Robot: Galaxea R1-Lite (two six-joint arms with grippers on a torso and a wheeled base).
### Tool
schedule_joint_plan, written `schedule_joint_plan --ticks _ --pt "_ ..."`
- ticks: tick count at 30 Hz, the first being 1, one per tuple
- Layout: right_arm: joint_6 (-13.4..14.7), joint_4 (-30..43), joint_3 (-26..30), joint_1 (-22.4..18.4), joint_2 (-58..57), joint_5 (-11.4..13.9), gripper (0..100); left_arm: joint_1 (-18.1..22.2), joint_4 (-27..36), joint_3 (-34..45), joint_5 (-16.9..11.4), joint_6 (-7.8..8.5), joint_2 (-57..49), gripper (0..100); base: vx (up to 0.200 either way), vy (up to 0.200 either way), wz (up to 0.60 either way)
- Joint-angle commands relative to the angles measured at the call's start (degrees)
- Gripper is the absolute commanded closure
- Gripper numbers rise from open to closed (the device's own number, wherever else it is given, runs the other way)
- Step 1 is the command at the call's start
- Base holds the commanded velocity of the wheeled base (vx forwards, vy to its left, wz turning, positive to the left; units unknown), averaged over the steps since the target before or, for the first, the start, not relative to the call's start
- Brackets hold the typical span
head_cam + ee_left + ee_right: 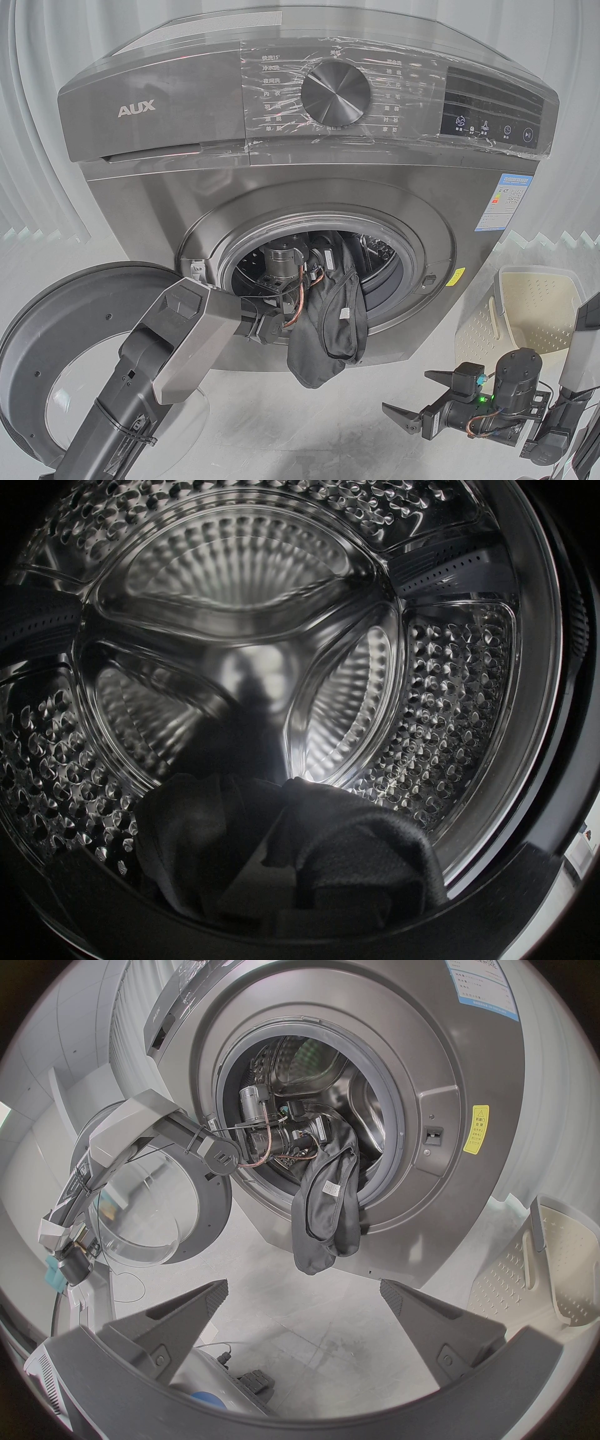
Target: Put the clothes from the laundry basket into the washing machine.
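Observation:
A dark garment [331, 319] hangs over the lower lip of the washing machine's [156, 206] round opening, part inside the drum and part dangling outside. The left wrist view looks into the steel drum [250, 636], with the dark cloth [350, 855] bunched at its front edge. My left gripper [315, 259] is inside the opening, right by the top of the garment [328, 1204]; its hold is hidden. My right gripper [415, 397] hangs open and holds nothing, low over the floor to the right of the machine, beside the cream laundry basket [537, 312].
The machine's round door [62, 350] stands swung open on the left, beside my left arm. The basket [562, 1260] sits on the floor at the machine's right corner. Bare grey floor [312, 425] lies in front of the machine.

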Motion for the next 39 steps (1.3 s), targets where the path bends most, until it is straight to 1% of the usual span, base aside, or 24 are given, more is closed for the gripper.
schedule_joint_plan --ticks 1,5,7,8,9,10,11,12,13,16,18,20,21,22,26,28,32,35,36,38,39 --pt "0.0 0.0 0.9 0.0 0.5 0.0 0 0.5 -0.4 -0.7 0.4 -0.05 0.7 100 0.000 0.000 0.00" --pt "0.0 0.0 0.9 0.1 1.1 0.0 0 0.7 -0.4 -0.7 0.9 -0.14 0.5 100 0.000 0.000 0.00" --pt "0.0 0.0 0.9 0.1 1.1 0.0 0 0.6 -0.4 -0.7 0.9 -0.49 0.5 100 0.000 0.000 0.00" --pt "0.0 0.0 0.9 0.0 1.1 0.0 0 0.6 -0.4 -0.7 0.9 -0.93 0.5 100 0.000 0.000 0.00" --pt "0.1 0.0 0.9 0.0 1.1 0.1 0 0.6 -0.3 -0.7 0.9 -1.02 0.5 0 0.000 0.000 0.00" --pt "0.1 0.0 0.9 0.0 1.1 0.1 0 0.2 0.3 -0.7 1.0 -2.25 0.0 0 0.000 0.000 0.00" --pt "0.1 0.0 0.9 0.0 1.1 0.1 0 0.0 0.6 -0.7 1.0 -3.04 -0.6 0 0.000 0.000 0.00" --pt "0.1 0.0 0.9 0.0 1.1 0.1 0 0.0 0.6 -0.7 1.0 -3.04 -0.6 0 0.000 0.000 0.00" --pt "0.1 0.0 0.9 0.0 1.1 0.1 0 0.0 2.9 2.7 1.0 -3.31 -3.2 0 0.000 0.000 0.00" --pt "0.1 0.0 0.9 0.0 1.0 0.1 0 -0.3 5.9 8.4 0.9 -3.22 -6.7 0 0.000 0.000 0.00" --pt "0.1 0.0 0.9 0.0 0.9 0.1 0 -0.4 9.7 14.6 0.8 -3.04 -10.3 0 0.000 0.000 0.00" --pt "0.1 0.0 0.9 0.0 0.9 0.1 0 -1.1 12.2 19.6 0.0 -2.95 -13.2 0 0.000 0.000 0.00" --pt "0.1 0.0 0.9 0.0 0.9 0.1 0 -1.1 12.2 19.6 0.0 -2.95 -13.2 0 0.000 0.000 0.00" --pt "0.1 0.0 0.9 0.0 0.7 0.1 0 -1.7 14.8 24.3 -1.8 -2.95 -16.1 0 0.000 0.000 0.00" --pt "0.1 0.0 0.9 0.1 0.6 0.1 0 -2.3 14.9 26.3 -3.4 -2.87 -16.1 0 0.000 0.000 0.00" --pt "0.1 0.0 0.9 0.1 0.6 0.1 0 -2.4 15.2 26.5 -3.6 -2.51 -15.9 0 0.000 0.000 0.00" --pt "0.1 0.0 0.9 0.1 0.6 0.2 0 -2.7 15.6 27.3 -5.5 -2.43 -15.5 0 0.000 0.000 0.00" --pt "0.1 0.0 0.9 0.1 0.7 0.2 0 -2.8 15.5 27.0 -6.0 -2.34 -14.0 0 0.000 0.000 0.00" --pt "0.0 0.0 0.9 0.1 0.7 0.2 0 -2.8 15.4 26.9 -6.0 -2.25 -13.6 100 0.000 0.000 0.00" --pt "0.1 0.0 0.8 0.1 0.7 0.2 0 -2.6 15.1 26.7 -6.0 -1.55 -12.7 100 0.000 0.000 0.00" --pt "0.0 0.0 0.9 0.2 0.7 0.2 0 -2.6 14.6 25.8 -5.7 -0.49 -11.5 100 0.000 0.000 0.00"
